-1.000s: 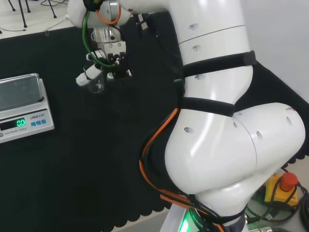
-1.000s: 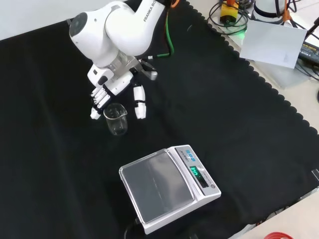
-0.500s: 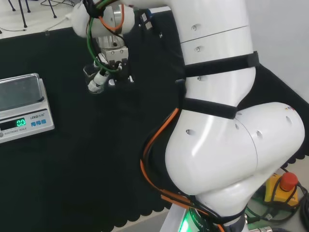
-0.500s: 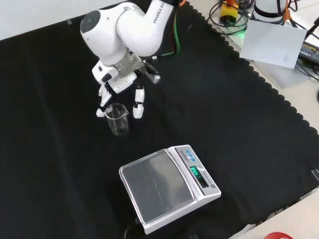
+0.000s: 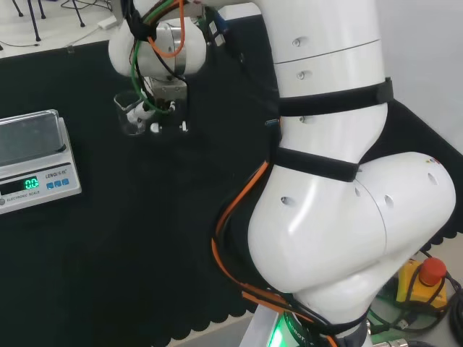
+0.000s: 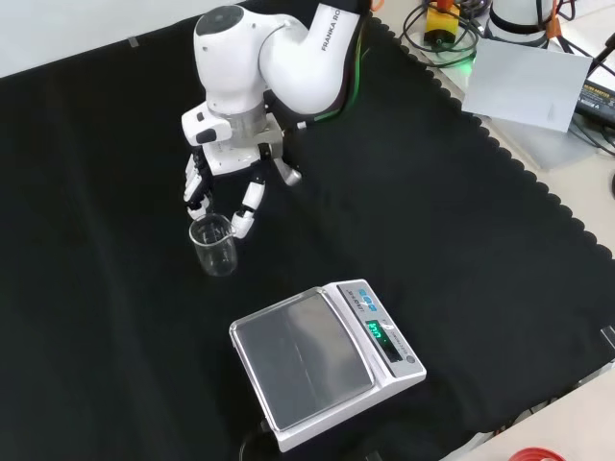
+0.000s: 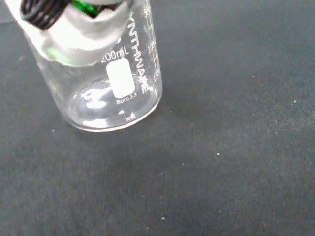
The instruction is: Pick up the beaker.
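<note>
One glass beaker (image 6: 213, 245) stands upright on my tabletop (image 6: 461, 240) just below the hand (image 6: 233, 168), whose fingers (image 6: 244, 209) grip its rim.

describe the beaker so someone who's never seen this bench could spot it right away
On the black cloth, start at the white weighing scale near the front view's lower edge and look up and left. There a small clear glass beaker stands upright, just below the hand. It is see-through, empty, with white printed markings on its side.
</note>
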Robot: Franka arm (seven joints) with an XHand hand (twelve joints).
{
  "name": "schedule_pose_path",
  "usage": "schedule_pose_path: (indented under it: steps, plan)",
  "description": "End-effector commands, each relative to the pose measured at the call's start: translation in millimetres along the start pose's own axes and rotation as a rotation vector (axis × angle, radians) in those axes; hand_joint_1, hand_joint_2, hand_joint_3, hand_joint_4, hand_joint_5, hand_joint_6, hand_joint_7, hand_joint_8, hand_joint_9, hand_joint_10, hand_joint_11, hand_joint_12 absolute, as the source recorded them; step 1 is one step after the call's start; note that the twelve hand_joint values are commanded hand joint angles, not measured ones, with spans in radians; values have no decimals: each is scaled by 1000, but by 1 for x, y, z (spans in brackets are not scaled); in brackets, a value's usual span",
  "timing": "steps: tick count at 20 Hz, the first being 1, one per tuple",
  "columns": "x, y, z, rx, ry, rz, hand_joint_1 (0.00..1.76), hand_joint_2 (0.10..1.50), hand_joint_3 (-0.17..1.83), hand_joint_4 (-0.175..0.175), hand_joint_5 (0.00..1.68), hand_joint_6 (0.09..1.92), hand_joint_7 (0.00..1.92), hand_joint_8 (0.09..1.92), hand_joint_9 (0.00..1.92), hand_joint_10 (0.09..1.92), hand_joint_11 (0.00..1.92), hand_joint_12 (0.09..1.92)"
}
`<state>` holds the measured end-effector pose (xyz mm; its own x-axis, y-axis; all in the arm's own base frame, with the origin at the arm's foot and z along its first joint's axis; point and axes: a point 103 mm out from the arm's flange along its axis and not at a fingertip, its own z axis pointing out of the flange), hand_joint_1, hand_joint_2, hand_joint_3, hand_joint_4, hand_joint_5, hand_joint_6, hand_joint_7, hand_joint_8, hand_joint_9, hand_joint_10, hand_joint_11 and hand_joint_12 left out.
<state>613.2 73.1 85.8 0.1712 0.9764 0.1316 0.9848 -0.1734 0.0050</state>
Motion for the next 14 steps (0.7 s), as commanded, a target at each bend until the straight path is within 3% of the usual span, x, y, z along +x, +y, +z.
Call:
schedule_pose_path:
  steps: [1, 3, 6, 10, 14]
  plan:
    - [-2, 13, 15, 195, 58, 12, 789, 570, 396, 36, 437, 856, 892, 935, 1102, 522, 941, 1198]
    - [4, 20, 18, 261, 56, -14, 684, 568, 330, 10, 242, 627, 737, 984, 904, 642, 762, 1294]
    - [14, 26, 20, 290, 62, -51, 627, 594, 232, 4, 186, 386, 631, 993, 729, 779, 607, 1385]
    - [24, 29, 22, 294, 67, -79, 610, 609, 185, 14, 202, 290, 607, 975, 680, 805, 551, 1414]
    - [32, 28, 24, 252, 94, -99, 692, 630, 173, 51, 347, 328, 674, 938, 707, 784, 553, 1404]
